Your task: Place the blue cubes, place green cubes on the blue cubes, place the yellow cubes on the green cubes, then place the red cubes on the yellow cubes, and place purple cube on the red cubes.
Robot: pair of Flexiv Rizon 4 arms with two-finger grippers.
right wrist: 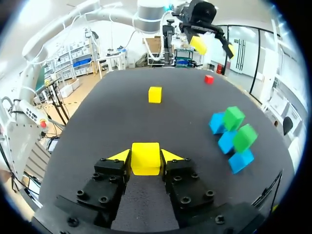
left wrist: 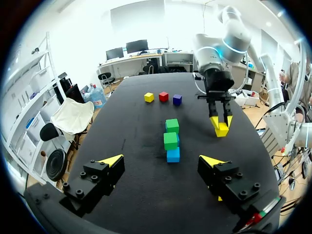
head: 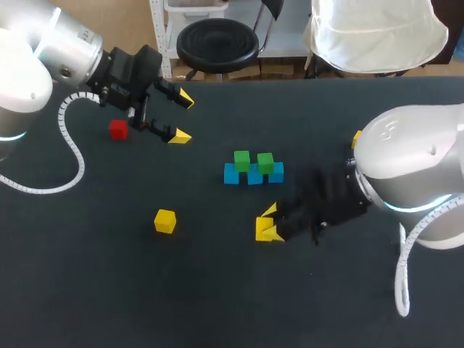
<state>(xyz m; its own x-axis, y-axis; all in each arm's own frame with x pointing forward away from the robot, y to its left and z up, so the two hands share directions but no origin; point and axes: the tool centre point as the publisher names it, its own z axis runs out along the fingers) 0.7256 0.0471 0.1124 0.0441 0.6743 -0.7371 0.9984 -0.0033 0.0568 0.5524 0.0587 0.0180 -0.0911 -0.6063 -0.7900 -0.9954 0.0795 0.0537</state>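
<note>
Near the far left corner of the tabletop, a red cube sat well in from the left edge, just beside the left gripper, whose fingers were spread wide with nothing between them. A loose yellow cube lay toward the near edge, well apart from everything else. At mid-table three blue cubes formed a row with two green cubes on top. On the near side of that row, apart from it, the right gripper pinched a second yellow cube between both fingers. To the right of the row stood a third yellow cube, a second red cube and one purple cube.
</note>
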